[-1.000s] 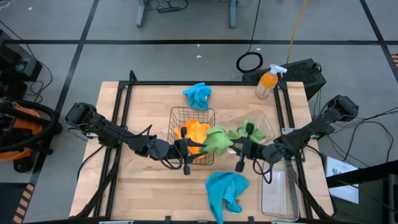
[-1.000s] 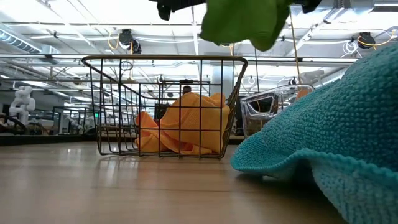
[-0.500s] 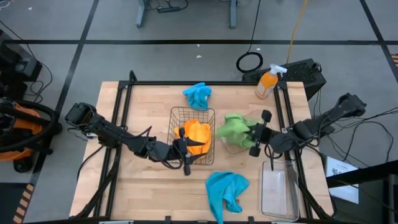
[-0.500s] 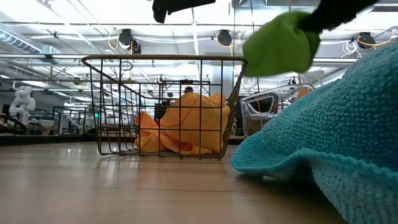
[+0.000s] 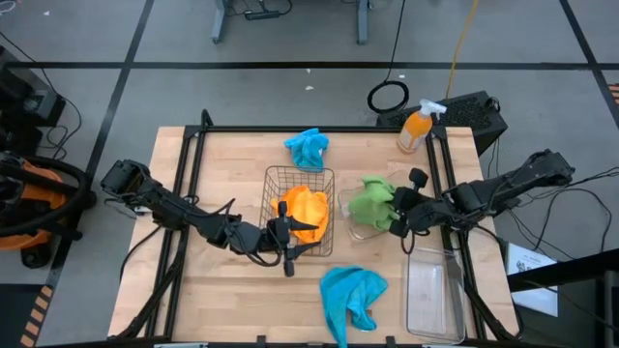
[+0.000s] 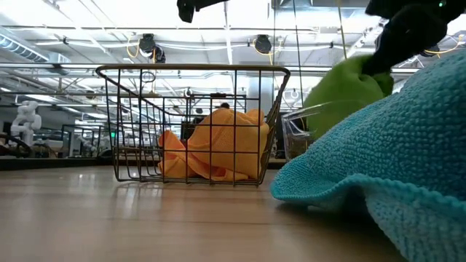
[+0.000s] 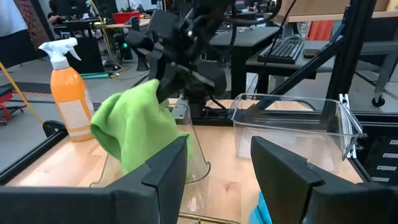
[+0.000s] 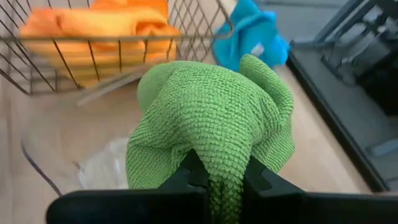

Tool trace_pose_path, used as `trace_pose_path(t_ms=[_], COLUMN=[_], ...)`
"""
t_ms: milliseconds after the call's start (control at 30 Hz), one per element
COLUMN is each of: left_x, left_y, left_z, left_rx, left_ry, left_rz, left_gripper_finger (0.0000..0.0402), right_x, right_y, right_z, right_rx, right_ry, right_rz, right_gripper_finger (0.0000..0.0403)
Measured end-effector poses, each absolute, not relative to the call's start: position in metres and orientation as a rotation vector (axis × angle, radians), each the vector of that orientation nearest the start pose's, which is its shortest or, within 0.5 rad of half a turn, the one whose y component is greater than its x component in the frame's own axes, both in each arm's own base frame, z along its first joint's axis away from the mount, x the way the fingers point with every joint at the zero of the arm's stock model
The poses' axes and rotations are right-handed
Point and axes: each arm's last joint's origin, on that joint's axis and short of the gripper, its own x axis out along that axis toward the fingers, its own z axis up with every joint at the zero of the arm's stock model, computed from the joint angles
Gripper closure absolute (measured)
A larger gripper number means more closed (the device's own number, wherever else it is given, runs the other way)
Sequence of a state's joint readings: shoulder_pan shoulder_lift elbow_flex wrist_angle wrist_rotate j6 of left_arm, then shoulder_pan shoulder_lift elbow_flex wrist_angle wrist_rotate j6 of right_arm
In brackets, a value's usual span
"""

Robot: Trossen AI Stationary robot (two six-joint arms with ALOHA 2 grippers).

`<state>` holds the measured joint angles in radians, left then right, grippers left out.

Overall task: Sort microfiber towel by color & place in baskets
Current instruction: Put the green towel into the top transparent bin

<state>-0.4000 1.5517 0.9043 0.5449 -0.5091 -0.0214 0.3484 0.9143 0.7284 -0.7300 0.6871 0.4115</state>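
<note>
step: your right gripper [image 5: 395, 218] is clenched on a green towel [image 5: 368, 203], over the tub [image 5: 360, 228]
next: lower, let go
left gripper [image 5: 287, 242]: spread wide, beside the wire basket [image 5: 275, 176]

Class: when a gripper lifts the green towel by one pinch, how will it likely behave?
Probably floppy: the green towel droops in folds around the right gripper. Likely light, since one pinch holds it above the clear tub. Its looped pile suggests it won't slip.

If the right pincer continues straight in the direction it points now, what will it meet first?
Probably the copper wire basket holding the orange towels. The right pincer, shut on the green towel over the clear tub, points toward it; depth is uncertain.
</note>
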Motion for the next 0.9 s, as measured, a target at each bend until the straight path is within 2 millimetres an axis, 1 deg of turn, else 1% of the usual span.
trace_pose_path(t_ms=[133, 400, 700, 900], left_x=[0.318, 0.318, 0.318, 0.318], left_y=[-0.119, -0.119, -0.119, -0.119], left_z=[0.258, 0.258, 0.258, 0.258], left_rx=[0.024, 0.023, 0.024, 0.025], left_ry=[0.091, 0.092, 0.094, 0.095], left_rz=[0.110, 0.110, 0.110, 0.109], left_gripper_finger=[0.0217, 0.0217, 0.0217, 0.0217], right_x=[0.165, 0.176, 0.187, 0.194], right_y=[0.034, 0.024, 0.016, 0.011], right_z=[0.247, 0.235, 0.221, 0.210], right_rx=[-0.021, 0.070, 0.098, 0.142], right_ry=[0.790, 0.908, 1.005, 1.089], right_rz=[-0.488, -0.477, -0.506, -0.491], right_gripper_finger=[0.0387, 0.0387, 0.0372, 0.0370])
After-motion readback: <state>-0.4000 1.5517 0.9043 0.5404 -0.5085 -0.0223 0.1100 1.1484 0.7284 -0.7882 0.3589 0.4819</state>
